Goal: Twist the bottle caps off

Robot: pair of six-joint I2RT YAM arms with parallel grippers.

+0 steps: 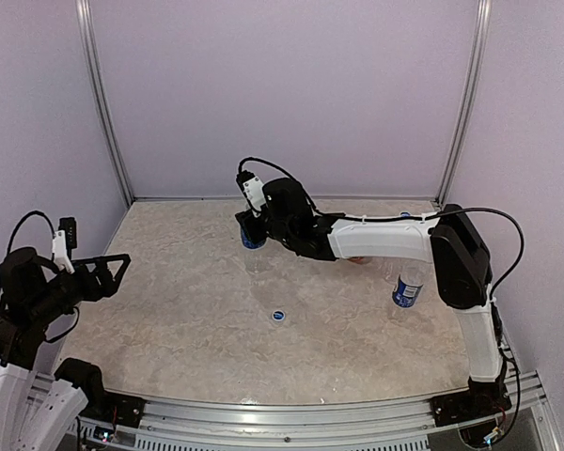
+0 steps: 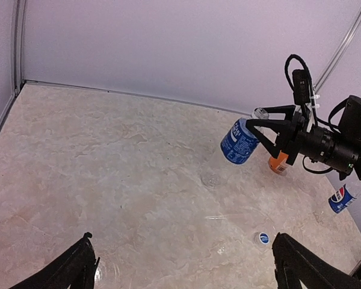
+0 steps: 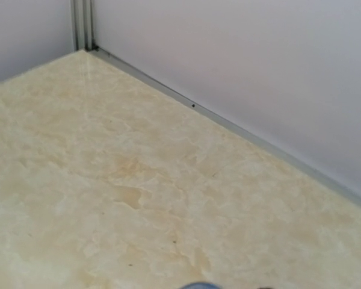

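Observation:
A clear bottle with a blue label (image 2: 239,141) leans steeply, its white cap (image 2: 260,112) up and its clear base low by the table. My right gripper (image 2: 266,127) has its fingers around the bottle's upper part; I cannot tell whether they still clamp it. From above, that bottle (image 1: 253,235) shows at the right gripper (image 1: 251,224). A second blue-labelled bottle (image 1: 407,289) stands by the right arm. The short orange bottle (image 2: 278,162) stands behind the right gripper. A loose blue cap (image 1: 278,316) lies on the table. My left gripper (image 2: 186,271) is open and empty at the left.
The marble-patterned table (image 1: 188,319) is walled at the back and sides, with metal rails (image 1: 103,103) in the corners. The right arm (image 1: 385,240) reaches across the far middle. The right wrist view shows only the table, the wall and a blue sliver (image 3: 201,285).

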